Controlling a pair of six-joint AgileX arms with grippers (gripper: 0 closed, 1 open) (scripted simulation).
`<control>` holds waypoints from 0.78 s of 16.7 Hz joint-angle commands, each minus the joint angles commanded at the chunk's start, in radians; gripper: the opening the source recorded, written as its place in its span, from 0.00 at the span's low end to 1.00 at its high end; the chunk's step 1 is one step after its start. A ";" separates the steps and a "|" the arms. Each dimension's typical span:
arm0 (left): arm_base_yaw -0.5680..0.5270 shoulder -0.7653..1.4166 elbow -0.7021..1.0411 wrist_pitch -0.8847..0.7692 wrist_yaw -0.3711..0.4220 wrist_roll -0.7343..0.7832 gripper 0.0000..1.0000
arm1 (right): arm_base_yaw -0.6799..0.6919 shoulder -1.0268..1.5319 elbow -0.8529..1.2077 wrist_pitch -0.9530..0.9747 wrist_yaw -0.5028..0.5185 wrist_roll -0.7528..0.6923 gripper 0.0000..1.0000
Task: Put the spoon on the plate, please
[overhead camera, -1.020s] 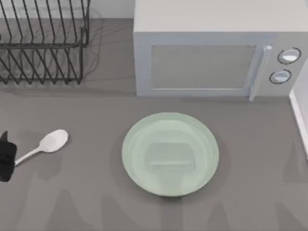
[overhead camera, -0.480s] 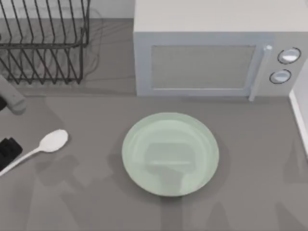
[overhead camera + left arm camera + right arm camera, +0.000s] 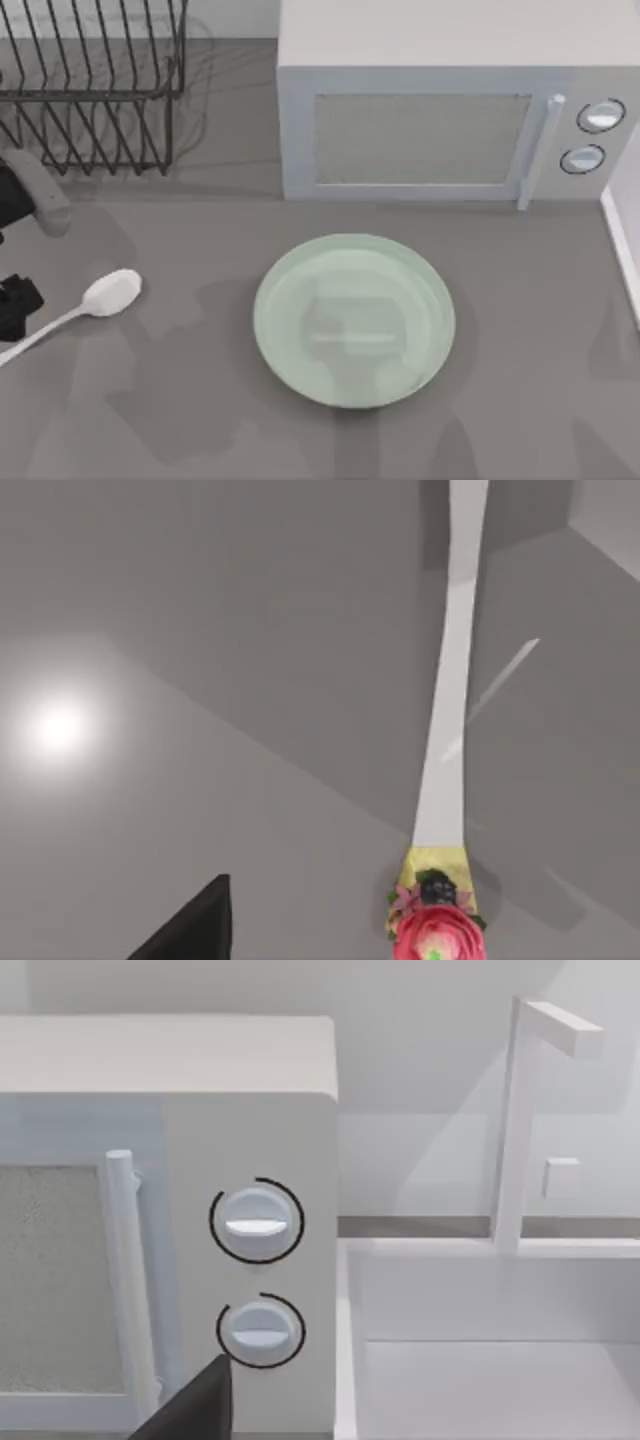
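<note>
The small white spoon (image 3: 106, 295) lies on the grey table at the left, its bowl toward the plate and its thin handle running to the left edge. My left gripper (image 3: 14, 305) sits at that edge, just behind the handle's end. In the left wrist view the handle (image 3: 450, 700) stretches away, ending close by in a gold band and a pink flower; a black part of the left gripper (image 3: 190, 935) stands apart from it. The pale green plate (image 3: 275, 320) rests in the table's middle with nothing on it. My right gripper (image 3: 190, 1410) hangs parked, facing the microwave's knobs.
A white microwave (image 3: 430, 120) stands behind the plate, with a black wire dish rack (image 3: 90, 90) at the back left. A grey link of my left arm (image 3: 40, 200) hangs in front of the rack. A white sink (image 3: 480, 1360) lies right of the microwave.
My left gripper has crept backward along the left edge, off the spoon's handle, and a grey arm link has come into view. The spoon and plate have not moved.
</note>
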 joint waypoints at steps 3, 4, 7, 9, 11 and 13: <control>0.000 0.000 0.000 0.000 0.000 0.000 1.00 | 0.000 0.000 0.000 0.000 0.000 0.000 1.00; -0.005 -0.003 -0.003 0.003 0.000 -0.001 1.00 | 0.000 0.000 0.000 0.000 0.000 0.000 1.00; -0.003 0.017 -0.028 0.041 0.000 -0.002 1.00 | 0.000 0.000 0.000 0.000 0.000 0.000 1.00; -0.001 0.052 -0.069 0.119 0.000 -0.001 1.00 | 0.000 0.000 0.000 0.000 0.000 0.000 1.00; 0.001 0.099 -0.122 0.228 0.000 0.002 1.00 | 0.000 0.000 0.000 0.000 0.000 0.000 1.00; 0.002 0.141 -0.174 0.326 0.000 0.004 1.00 | 0.000 0.000 0.000 0.000 0.000 0.000 1.00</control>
